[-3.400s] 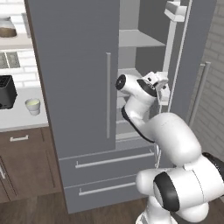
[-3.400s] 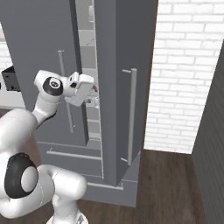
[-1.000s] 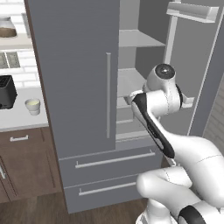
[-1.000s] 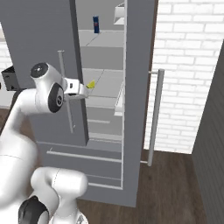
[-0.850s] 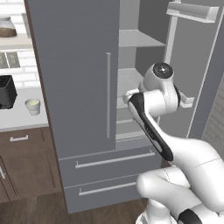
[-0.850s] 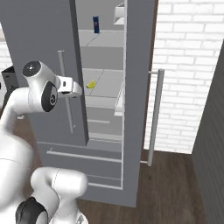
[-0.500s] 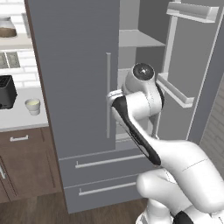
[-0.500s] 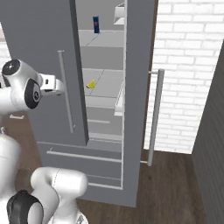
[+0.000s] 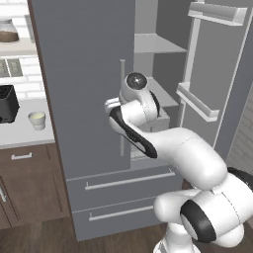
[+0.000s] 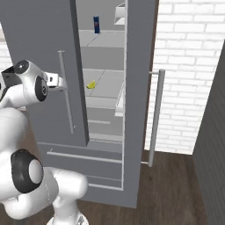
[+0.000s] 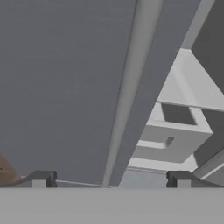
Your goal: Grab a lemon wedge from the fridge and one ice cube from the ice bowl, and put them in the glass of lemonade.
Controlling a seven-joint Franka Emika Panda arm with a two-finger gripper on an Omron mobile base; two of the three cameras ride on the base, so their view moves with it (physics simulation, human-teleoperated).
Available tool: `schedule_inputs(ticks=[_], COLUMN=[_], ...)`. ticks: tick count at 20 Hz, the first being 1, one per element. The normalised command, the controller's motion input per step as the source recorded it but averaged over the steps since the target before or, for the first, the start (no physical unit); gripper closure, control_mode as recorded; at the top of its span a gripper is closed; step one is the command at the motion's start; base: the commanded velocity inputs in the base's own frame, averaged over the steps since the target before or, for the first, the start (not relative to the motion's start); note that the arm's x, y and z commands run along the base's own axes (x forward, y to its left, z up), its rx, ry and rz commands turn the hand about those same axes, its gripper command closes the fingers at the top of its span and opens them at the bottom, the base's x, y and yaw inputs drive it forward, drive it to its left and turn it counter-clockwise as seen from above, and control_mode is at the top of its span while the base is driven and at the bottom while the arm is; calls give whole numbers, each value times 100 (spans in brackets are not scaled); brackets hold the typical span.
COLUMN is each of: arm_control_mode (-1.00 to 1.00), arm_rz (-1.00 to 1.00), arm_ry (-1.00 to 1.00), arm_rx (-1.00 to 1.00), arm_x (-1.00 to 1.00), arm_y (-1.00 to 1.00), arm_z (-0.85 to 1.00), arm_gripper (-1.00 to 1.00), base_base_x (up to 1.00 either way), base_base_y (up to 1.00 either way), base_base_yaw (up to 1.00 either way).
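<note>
Gripper (image 11: 109,178): jaws spread wide, nothing between them; both dark fingertips (image 11: 41,178) stand apart at the bottom of the hand view, facing the closed fridge door and straddling its long vertical bar handle (image 11: 131,87) without touching it.

Fridge (image 9: 84,89): tall, grey, double-door; left door shut, right door (image 9: 217,74) swung open, pale shelves exposed.

Lemon wedge (image 10: 91,85): small, yellow, lying on a middle fridge shelf (image 10: 105,83), well apart from the gripper.

Glass of lemonade (image 9: 37,119): short whitish cup on the counter (image 9: 20,131) left of the fridge, just beside a black toaster (image 9: 7,104).

Blue can (image 10: 96,24): upright on an upper shelf.
</note>
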Motion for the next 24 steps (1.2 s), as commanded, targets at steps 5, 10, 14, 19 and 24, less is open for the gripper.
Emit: schedule_inputs(ticks=[5, 10, 14, 19, 24], arm_control_mode=[-100, -100, -100, -100, -100], arm_rz=[0, 0, 0, -3, -5], arm_ry=[0, 0, 0, 0, 0], arm_rx=[5, 8, 5, 0, 0], arm_x=[53, 21, 45, 62, 63], arm_y=[-13, -4, 0, 0, 0], arm_z=[-37, -27, -24, -21, -19], arm_gripper=[-100, -100, -100, -100, -100], base_base_x=[0, 0, 0, 0, 0], base_base_y=[0, 0, 0, 0, 0], base_base_yaw=[0, 0, 0, 0, 0])
